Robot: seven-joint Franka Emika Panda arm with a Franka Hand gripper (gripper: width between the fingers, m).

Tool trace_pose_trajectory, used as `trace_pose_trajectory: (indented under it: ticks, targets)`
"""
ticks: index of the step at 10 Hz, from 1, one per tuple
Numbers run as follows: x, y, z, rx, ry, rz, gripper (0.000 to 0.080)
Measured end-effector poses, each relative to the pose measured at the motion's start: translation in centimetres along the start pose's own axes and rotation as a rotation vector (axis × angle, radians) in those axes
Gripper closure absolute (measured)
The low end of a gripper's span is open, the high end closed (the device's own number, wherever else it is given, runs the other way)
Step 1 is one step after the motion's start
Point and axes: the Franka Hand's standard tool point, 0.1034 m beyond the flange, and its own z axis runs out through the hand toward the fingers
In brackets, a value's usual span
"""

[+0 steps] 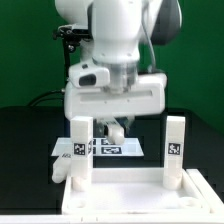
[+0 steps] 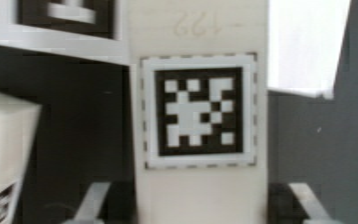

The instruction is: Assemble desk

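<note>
Wrist view: the tool (image 2: 197, 196) has its two fingers (image 2: 98, 198) apart, and a white leg (image 2: 197, 110) sits right between them. A finger presses on each side of the leg, so the fingers grip it. The leg has a black-and-white tag (image 2: 201, 112) on it.

In the exterior view the tool (image 1: 116, 128) hangs low under the big white arm (image 1: 115, 50). The tabletop panel (image 1: 130, 200) lies in front of the tool and lower down. The first standing leg (image 1: 80, 150) is upright at a panel corner on one side of the tool. The second standing leg (image 1: 176, 150) is upright on the other side. The marker board (image 1: 105, 150) lies flat under the tool.
</note>
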Motion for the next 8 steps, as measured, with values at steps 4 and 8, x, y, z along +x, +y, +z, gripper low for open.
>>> trace_pose_trajectory:
  ticks: [4, 8]
  targets:
    - [-0.6, 0.8, 0.5, -0.005, -0.002, -0.362, 0.0515]
    - [-3.0, 5.4, 0.7, 0.007, 0.005, -1.059, 0.0515]
